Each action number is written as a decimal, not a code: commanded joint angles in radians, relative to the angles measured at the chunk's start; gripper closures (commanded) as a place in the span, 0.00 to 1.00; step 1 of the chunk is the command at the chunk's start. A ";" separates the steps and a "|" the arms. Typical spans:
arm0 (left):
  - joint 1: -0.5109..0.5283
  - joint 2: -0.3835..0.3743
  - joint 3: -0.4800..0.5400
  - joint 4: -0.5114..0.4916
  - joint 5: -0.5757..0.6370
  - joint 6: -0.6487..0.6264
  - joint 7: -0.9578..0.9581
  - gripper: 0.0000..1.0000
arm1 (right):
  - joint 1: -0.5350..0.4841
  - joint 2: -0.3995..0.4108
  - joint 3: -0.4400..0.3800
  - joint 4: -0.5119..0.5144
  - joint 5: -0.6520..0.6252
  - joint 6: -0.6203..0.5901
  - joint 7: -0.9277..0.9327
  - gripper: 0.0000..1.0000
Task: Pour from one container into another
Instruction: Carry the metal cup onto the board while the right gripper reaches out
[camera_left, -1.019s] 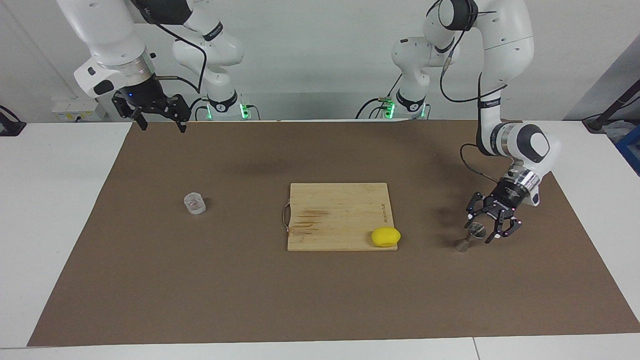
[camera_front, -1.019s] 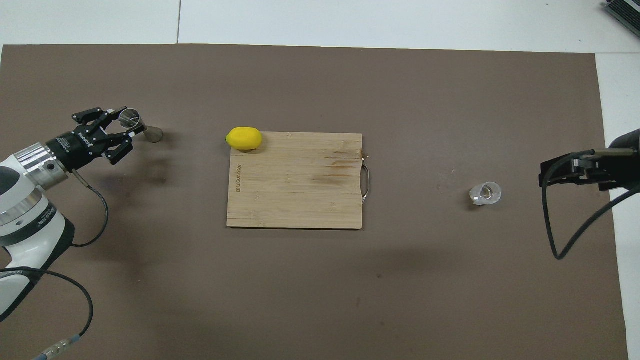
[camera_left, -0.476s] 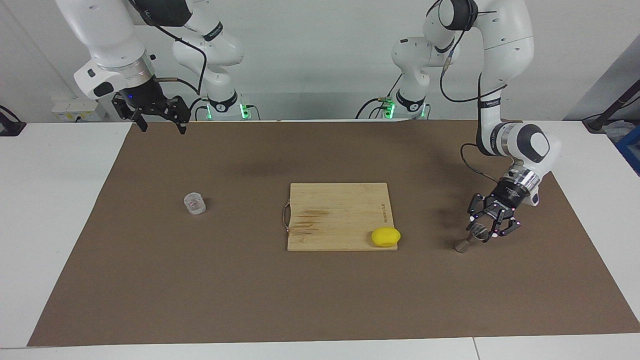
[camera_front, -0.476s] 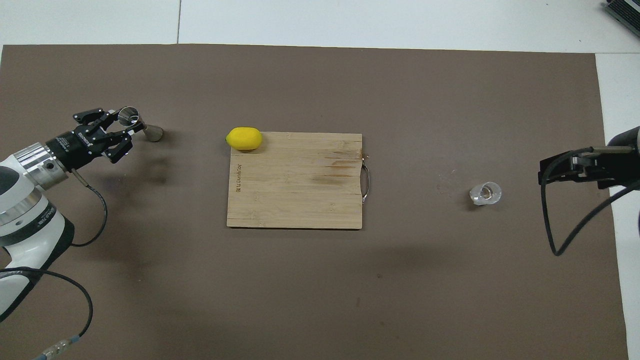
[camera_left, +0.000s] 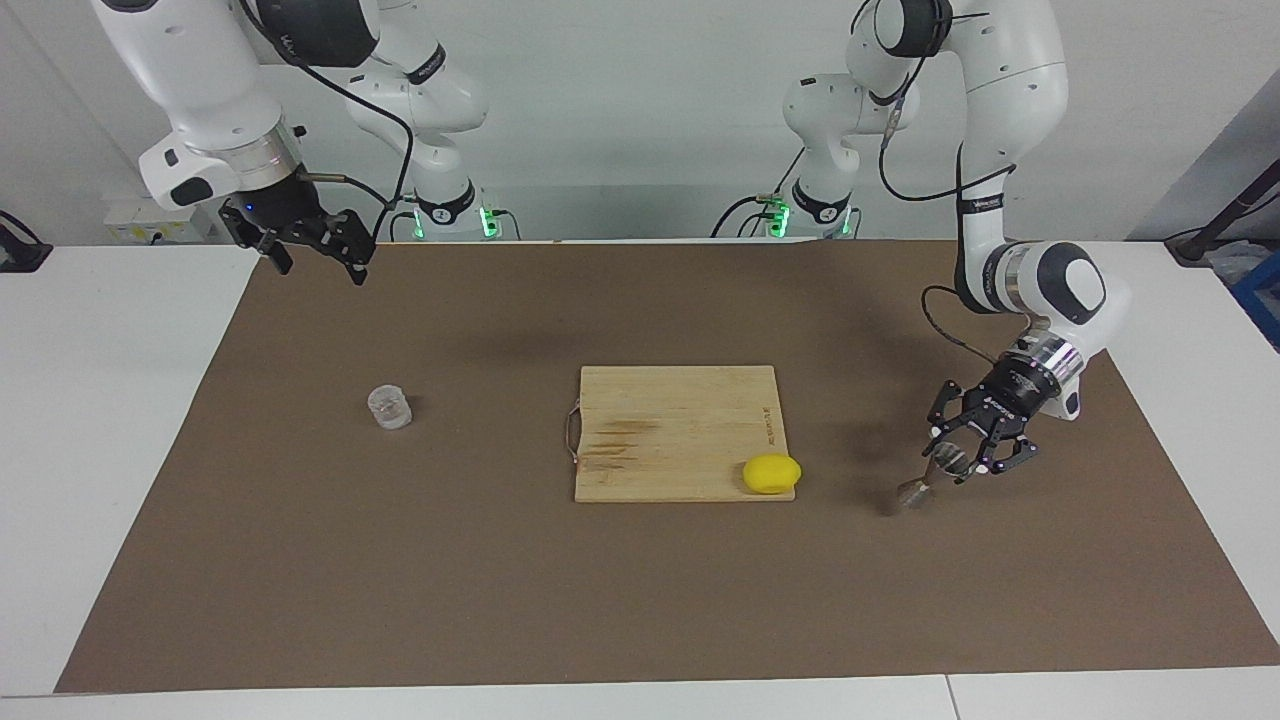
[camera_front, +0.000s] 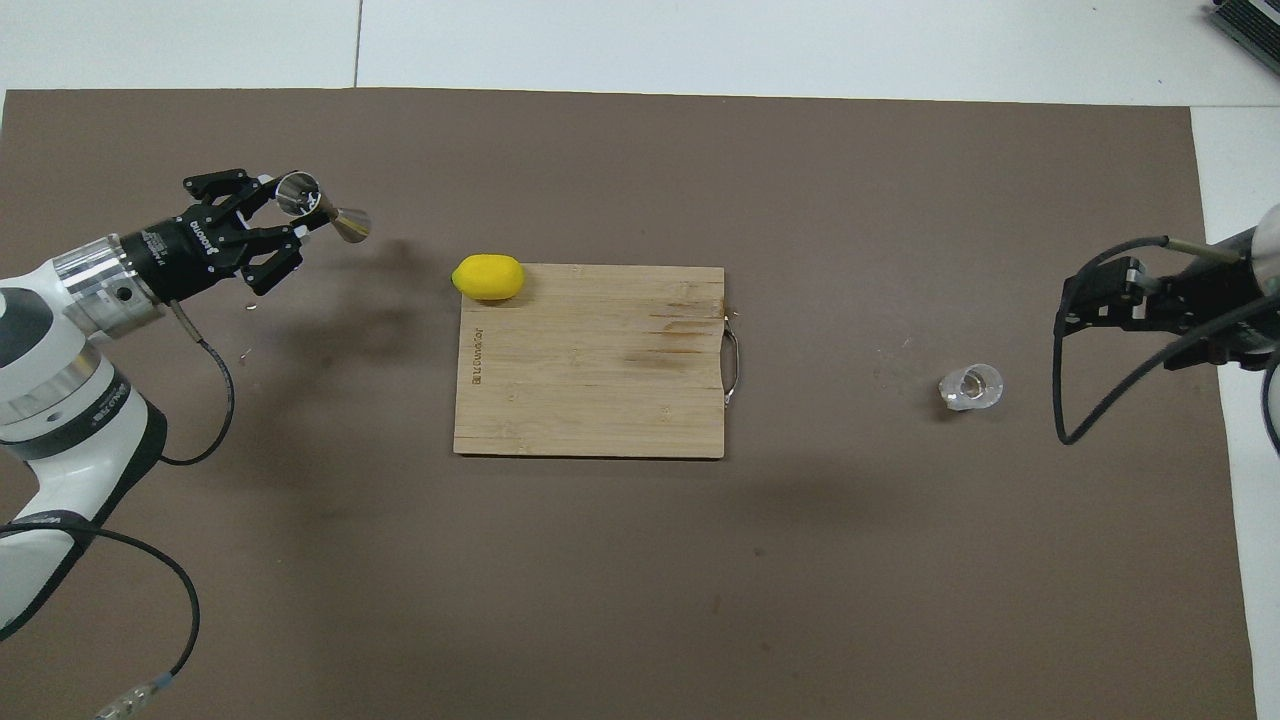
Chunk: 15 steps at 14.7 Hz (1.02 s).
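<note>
My left gripper (camera_left: 951, 463) (camera_front: 292, 212) is shut on the upper cone of the small metal jigger (camera_left: 928, 481) (camera_front: 325, 209). The jigger hangs tilted just over the brown mat toward the left arm's end of the table, its lower cone pointing toward the lemon. The short clear glass cup (camera_left: 389, 407) (camera_front: 970, 387) stands alone on the mat toward the right arm's end. My right gripper (camera_left: 315, 266) (camera_front: 1078, 303) hangs open high over the mat's edge at the right arm's end, well apart from the cup and empty.
A wooden cutting board (camera_left: 670, 425) (camera_front: 600, 380) lies in the middle of the brown mat (camera_left: 640, 600), with a yellow lemon (camera_left: 771, 473) (camera_front: 488, 277) on its corner nearest the jigger. White table surrounds the mat.
My left gripper closed on the jigger, raised it off the mat and carried it a little toward the lemon. The right arm shifted slightly, still open.
</note>
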 joint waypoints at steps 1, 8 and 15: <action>-0.006 -0.008 -0.089 0.033 -0.004 -0.027 -0.022 1.00 | -0.037 0.035 0.001 0.017 0.037 0.024 0.101 0.00; -0.205 -0.011 -0.157 0.042 -0.028 0.068 -0.083 1.00 | -0.099 0.078 0.001 -0.045 0.093 0.113 0.399 0.00; -0.463 0.006 -0.152 0.032 -0.188 0.351 -0.082 1.00 | -0.191 0.201 0.001 -0.084 0.271 0.173 0.586 0.00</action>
